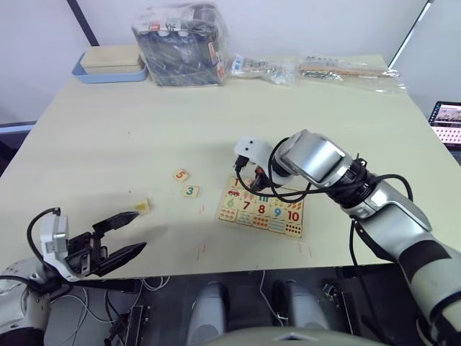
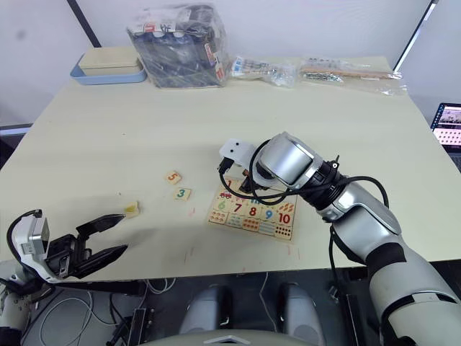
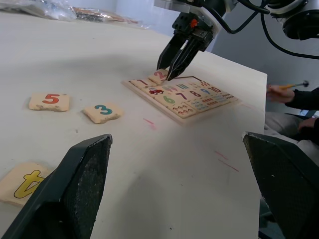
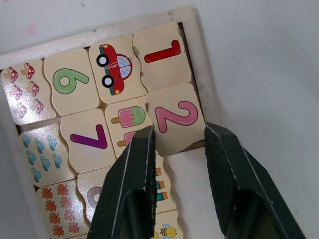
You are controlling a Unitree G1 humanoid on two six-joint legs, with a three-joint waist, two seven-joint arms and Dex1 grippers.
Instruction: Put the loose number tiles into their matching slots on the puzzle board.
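The puzzle board (image 1: 261, 209) lies near the table's front edge, right of centre. Tile 1 (image 4: 162, 52) sits in its corner slot. My right gripper (image 1: 248, 186) reaches down onto the board's far left corner, and its fingers (image 4: 139, 164) press both sides of the pink tile 2 (image 4: 174, 119), which rests slightly tilted over the slot beside tile 1. Loose on the table left of the board are tile 5 (image 1: 181, 174), tile 3 (image 1: 191, 191) and tile 4 (image 1: 142, 206). My left gripper (image 1: 139, 231) hovers open at the front left, just short of tile 4.
A blue-rimmed tray (image 1: 108, 68), a plastic-wrapped box (image 1: 180, 43) and clear bags (image 1: 346, 71) line the far edge. A screen (image 1: 448, 121) stands off the right side. A person's hand with a tool (image 3: 281, 92) shows beyond the table.
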